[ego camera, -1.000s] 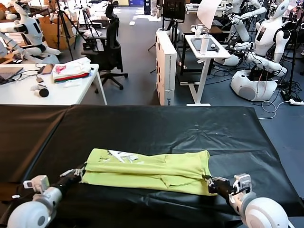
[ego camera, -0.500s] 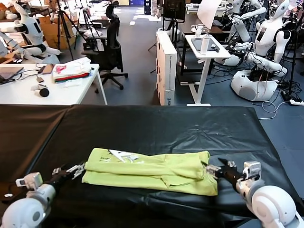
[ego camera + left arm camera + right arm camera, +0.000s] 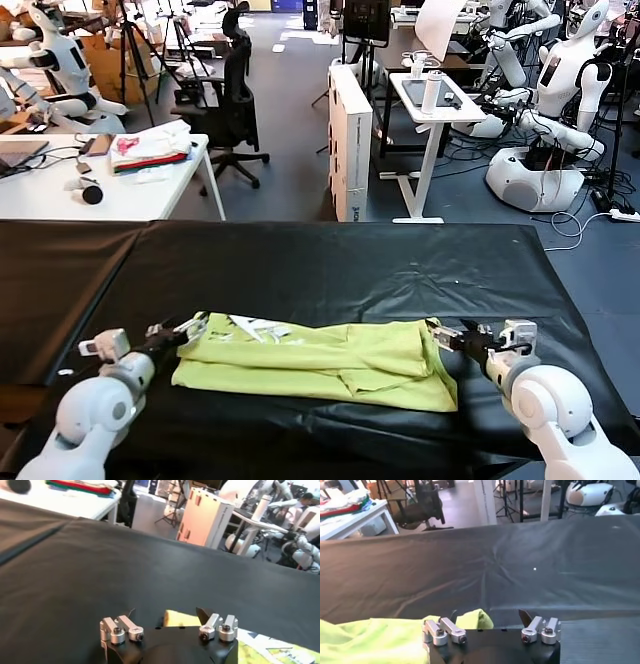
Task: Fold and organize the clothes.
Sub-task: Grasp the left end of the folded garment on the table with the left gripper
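Note:
The lime yellow-green T-shirt lies folded into a long strip across the black table, with white label bits showing near its left end. My left gripper is open at the strip's far left corner; in the left wrist view a corner of the shirt lies between the spread jaws. My right gripper is open at the far right corner; in the right wrist view a bunched shirt corner sits between the jaws, nearer one finger.
A white desk at the back left holds a white, pink and red cloth pile. Beyond the table stand an office chair, a white box, a small white stand and other robots.
Both grippers have moved from the shirt's near corners away from me to its far corners. The shirt's right near edge has settled flat; the strip otherwise lies as before.

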{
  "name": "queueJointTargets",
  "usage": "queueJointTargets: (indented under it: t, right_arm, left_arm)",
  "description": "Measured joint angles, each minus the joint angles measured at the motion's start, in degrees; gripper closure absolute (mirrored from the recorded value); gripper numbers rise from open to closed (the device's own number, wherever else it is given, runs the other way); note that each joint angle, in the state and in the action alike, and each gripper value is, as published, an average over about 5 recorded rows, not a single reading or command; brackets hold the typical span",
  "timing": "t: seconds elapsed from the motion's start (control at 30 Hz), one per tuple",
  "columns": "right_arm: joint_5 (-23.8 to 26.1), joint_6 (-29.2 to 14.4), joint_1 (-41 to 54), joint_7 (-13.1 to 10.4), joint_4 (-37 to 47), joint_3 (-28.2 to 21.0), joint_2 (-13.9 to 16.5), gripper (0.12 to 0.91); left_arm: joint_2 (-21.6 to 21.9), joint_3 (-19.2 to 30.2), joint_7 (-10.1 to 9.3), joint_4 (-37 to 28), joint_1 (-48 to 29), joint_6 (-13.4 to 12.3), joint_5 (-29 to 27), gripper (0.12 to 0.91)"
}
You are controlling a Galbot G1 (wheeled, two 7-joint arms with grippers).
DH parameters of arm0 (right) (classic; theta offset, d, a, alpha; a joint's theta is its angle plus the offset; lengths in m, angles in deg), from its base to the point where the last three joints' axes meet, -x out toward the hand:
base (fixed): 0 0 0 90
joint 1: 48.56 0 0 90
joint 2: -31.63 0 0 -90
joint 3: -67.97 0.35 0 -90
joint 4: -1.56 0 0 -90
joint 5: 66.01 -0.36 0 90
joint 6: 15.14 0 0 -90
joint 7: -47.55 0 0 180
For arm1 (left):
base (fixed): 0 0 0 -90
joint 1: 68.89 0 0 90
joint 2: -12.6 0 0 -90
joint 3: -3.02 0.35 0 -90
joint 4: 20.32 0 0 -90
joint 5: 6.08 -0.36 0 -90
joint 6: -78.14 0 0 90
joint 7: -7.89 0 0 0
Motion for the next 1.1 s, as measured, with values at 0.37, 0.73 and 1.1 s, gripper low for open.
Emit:
queueJointTargets:
  t: [0.37, 0.73, 1.1]
  right_arm:
    - [0.4, -0.4, 0.0, 0.8, 1.0, -0.7, -0.3, 0.352]
    - [0.7, -3.9, -0.6, -0.8, 1.4, 0.5, -1.3, 0.867]
    - [1.8, -8.0, -1.1, 2.6, 3.0, 0.9, -2.4, 0.843]
  left_arm:
    - [-0.3, 1.0, 0.56, -0.5, 0.6, 0.2, -0.8, 0.469]
    - [-0.3, 1.0, 0.59, -0.4, 0.9, -0.1, -1.2, 0.880]
    - [-0.4, -0.7, 0.71, -0.2, 2.3, -1.9, -1.1, 0.874]
